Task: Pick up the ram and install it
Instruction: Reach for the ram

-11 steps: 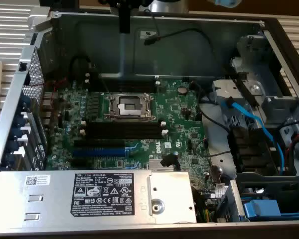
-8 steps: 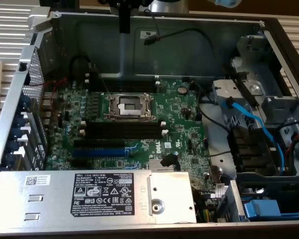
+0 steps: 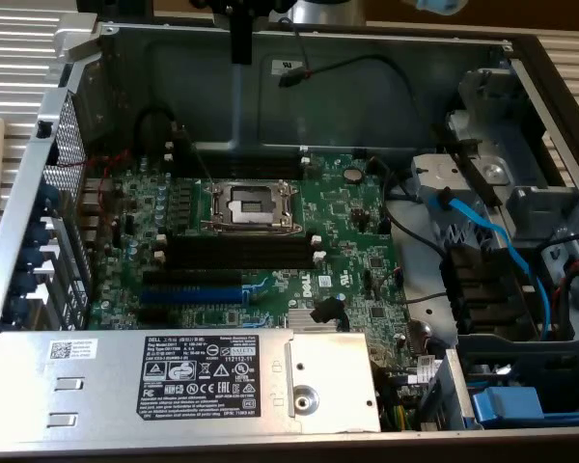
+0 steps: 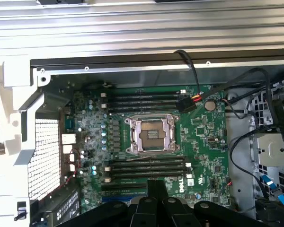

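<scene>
The tool [image 4: 156, 190] hovers clenched above the motherboard [image 4: 203, 142]; it does not grasp the ram. Installing calls for exact alignment over the black slots [image 4: 146, 168].

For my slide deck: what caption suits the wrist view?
Shut end effector hovers over the green motherboard, its CPU socket flanked by black memory slots.

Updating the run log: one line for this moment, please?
gripper high over motherboard | fingers shut | held item: none
</scene>
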Tool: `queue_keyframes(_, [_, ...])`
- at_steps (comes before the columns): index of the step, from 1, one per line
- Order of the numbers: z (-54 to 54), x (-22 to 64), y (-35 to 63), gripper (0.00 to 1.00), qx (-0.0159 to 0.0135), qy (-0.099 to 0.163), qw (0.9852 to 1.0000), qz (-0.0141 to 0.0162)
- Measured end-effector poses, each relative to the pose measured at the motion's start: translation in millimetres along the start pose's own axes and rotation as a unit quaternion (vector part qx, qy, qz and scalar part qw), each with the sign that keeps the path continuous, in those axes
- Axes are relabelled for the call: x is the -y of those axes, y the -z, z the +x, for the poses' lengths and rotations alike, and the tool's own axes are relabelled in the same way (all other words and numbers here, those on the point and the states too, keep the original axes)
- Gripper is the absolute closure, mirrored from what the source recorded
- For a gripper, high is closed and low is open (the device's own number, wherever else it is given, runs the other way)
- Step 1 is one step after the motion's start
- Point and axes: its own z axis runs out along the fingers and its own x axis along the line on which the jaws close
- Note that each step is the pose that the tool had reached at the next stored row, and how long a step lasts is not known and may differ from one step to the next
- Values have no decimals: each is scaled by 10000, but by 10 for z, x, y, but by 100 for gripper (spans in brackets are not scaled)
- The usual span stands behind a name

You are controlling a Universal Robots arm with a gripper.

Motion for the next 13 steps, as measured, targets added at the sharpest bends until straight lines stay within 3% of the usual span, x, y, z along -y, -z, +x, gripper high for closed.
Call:
queue_keyframes(6, [70,-23,22,90,1,0,10000,18])
queue_keyframes(9, [195,-51,27,90,3,1,10000,68])
queue_keyframes(13, [348,-55,29,90,7,2,10000,96])
